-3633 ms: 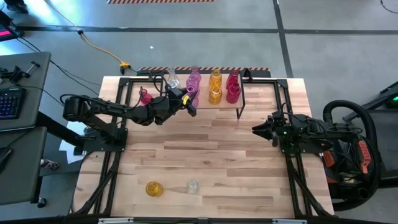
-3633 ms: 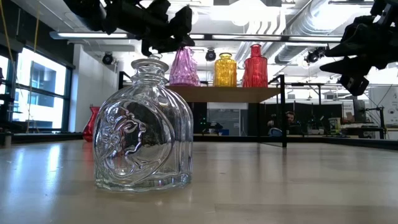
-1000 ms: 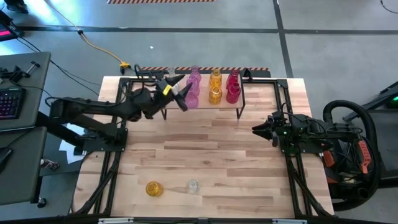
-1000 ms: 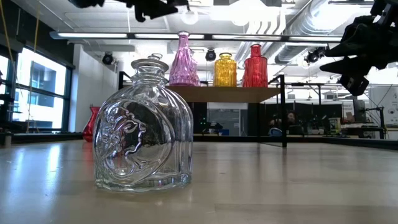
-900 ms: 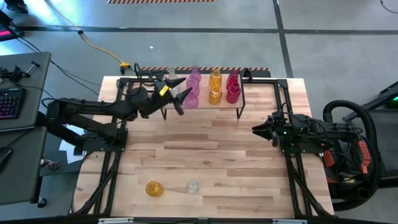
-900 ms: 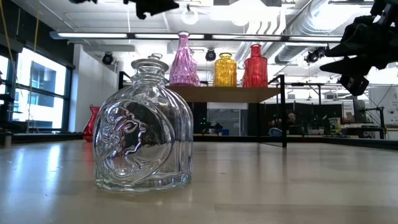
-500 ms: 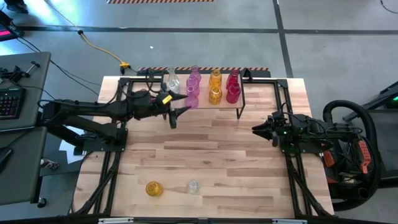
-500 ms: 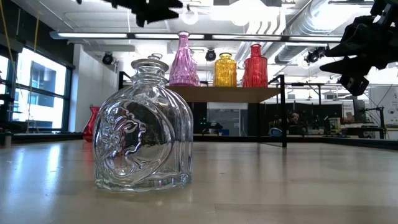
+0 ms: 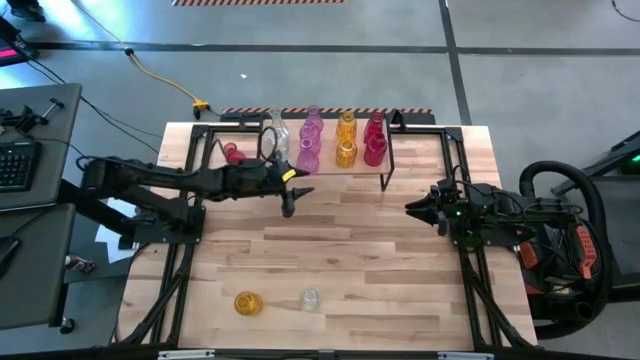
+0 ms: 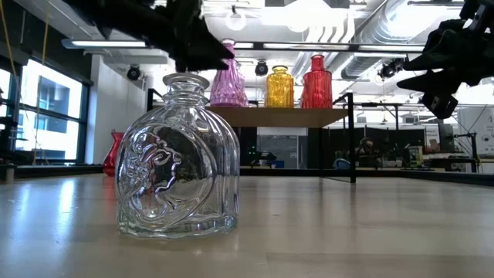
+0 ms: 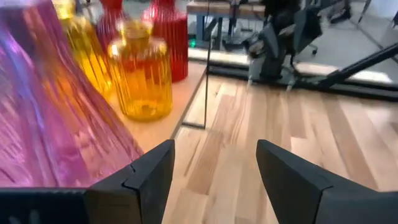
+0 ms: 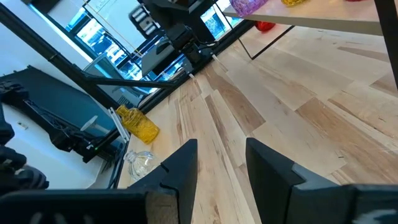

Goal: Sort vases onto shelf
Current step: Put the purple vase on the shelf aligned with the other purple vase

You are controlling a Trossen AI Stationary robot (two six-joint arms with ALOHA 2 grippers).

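Observation:
The light-wood shelf [image 9: 327, 152] stands at the table's far edge. On it stand a clear vase [image 9: 277, 133], two pink vases [image 9: 309, 150], two amber vases [image 9: 345, 140] and two red vases [image 9: 374, 138]. Another red vase [image 9: 232, 153] stands on the table beside the shelf's left end. An amber vase [image 9: 247, 303] and a clear vase [image 9: 310, 298] stand near the front edge. My left gripper [image 9: 290, 197] hangs open and empty just in front of the shelf's left part, beside a pink vase [image 11: 50, 112]. My right gripper [image 9: 410, 208] waits open at the table's right side.
Black metal frames [image 9: 180, 240] run along the table's left and right sides. A wide stretch of bare tabletop [image 9: 330, 250] lies between the shelf and the two front vases. In the low view the clear vase [image 10: 176, 158] fills the foreground.
My left gripper has come away from above the shelf's left part toward the table's near edge and has sunk in front of the shelf. It has tipped while moving and has stayed open and empty. The vases on the shelf have kept still.

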